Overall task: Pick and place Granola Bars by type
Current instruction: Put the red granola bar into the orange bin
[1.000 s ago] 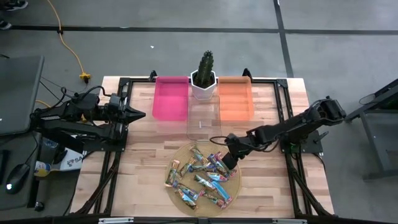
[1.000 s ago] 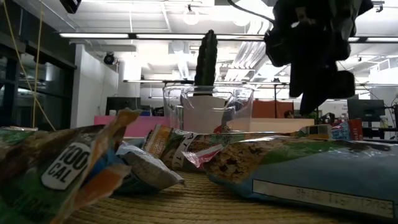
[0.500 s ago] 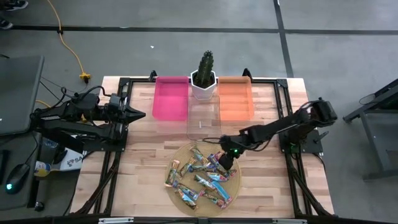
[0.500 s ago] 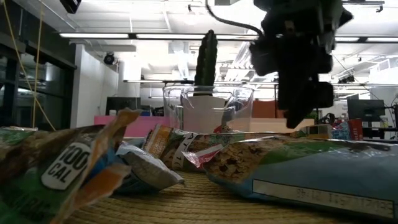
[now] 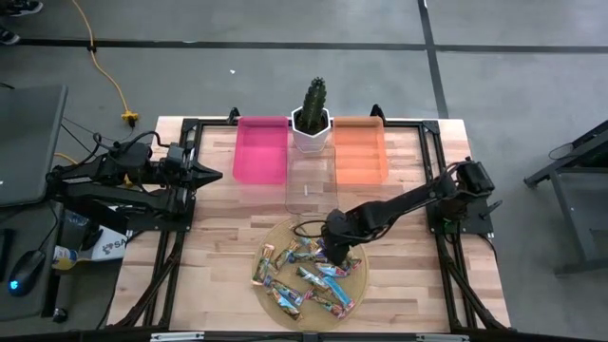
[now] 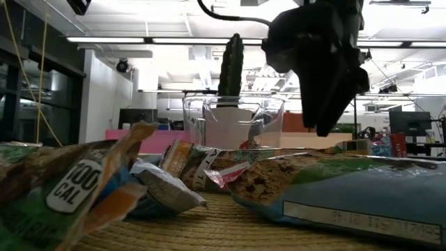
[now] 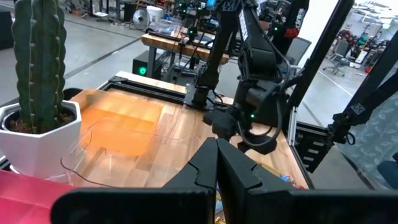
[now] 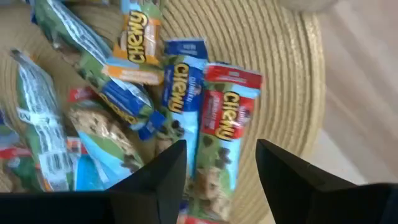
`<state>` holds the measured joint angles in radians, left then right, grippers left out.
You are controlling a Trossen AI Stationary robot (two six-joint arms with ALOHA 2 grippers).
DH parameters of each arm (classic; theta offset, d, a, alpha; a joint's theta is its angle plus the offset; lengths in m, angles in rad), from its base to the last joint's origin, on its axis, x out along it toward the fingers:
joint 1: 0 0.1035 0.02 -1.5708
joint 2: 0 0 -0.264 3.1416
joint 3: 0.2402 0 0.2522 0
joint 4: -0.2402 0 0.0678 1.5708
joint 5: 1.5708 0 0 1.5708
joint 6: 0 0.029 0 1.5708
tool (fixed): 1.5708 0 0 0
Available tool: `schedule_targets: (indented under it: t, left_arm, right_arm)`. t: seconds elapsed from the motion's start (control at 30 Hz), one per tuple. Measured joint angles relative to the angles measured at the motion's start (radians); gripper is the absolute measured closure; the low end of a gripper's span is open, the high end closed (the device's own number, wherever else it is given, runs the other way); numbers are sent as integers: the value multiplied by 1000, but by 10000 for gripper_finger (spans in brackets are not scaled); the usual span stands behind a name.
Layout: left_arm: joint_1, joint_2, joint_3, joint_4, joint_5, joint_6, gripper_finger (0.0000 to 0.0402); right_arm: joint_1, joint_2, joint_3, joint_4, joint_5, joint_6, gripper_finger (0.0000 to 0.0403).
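Several granola bars (image 5: 306, 274) in blue, red and orange wrappers lie heaped on a round woven mat (image 5: 356, 285) near the table's front middle. My right gripper (image 8: 221, 158) hangs open over the heap's far right part, pointing steeply down. Its fingers stand on either side of a red-topped bar (image 8: 222, 127) below them, next to a blue-topped bar (image 8: 180, 93). In the low view its fingertips (image 6: 325, 127) are clear above the bars (image 6: 293, 181). My left gripper (image 5: 211, 174) is shut and waits level at the table's left side, holding nothing.
At the table's far side stand a pink bin (image 5: 260, 149), a cactus in a white pot (image 5: 312, 123) and an orange bin (image 5: 360, 149). A clear bin (image 5: 310, 185) sits just beyond the mat. Bare wood lies left and right of the mat.
My right gripper has moved only slightly, staying over the heap's far right part. It has tipped further down. Its fingers stay open. The bars lie as before.
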<state>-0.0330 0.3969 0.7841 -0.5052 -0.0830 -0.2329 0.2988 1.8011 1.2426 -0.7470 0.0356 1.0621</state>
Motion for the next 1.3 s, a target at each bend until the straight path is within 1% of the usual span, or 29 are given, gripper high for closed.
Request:
schedule_targets:
  t: [0.2, 0.33, 0.57, 0.87, 1.3]
  left_arm:
    - [0, 0, 0, -4, 2, 0, 401]
    - [0, 0, 0, -37, 3, 0, 401]
    - [0, 0, 0, -78, 3, 0, 401]
    - [0, 0, 0, -75, 3, 0, 401]
    - [0, 0, 0, -74, 2, 0, 401]
  right_arm:
    - [41, 1, -51, 34, 15, 126, 225]
    - [50, 1, -55, 63, 35, 153, 225]
    - [50, 1, -55, 67, 51, 161, 226]
    - [49, 6, -55, 67, 64, 152, 227]
    - [49, 84, -53, 120, 42, 144, 227]
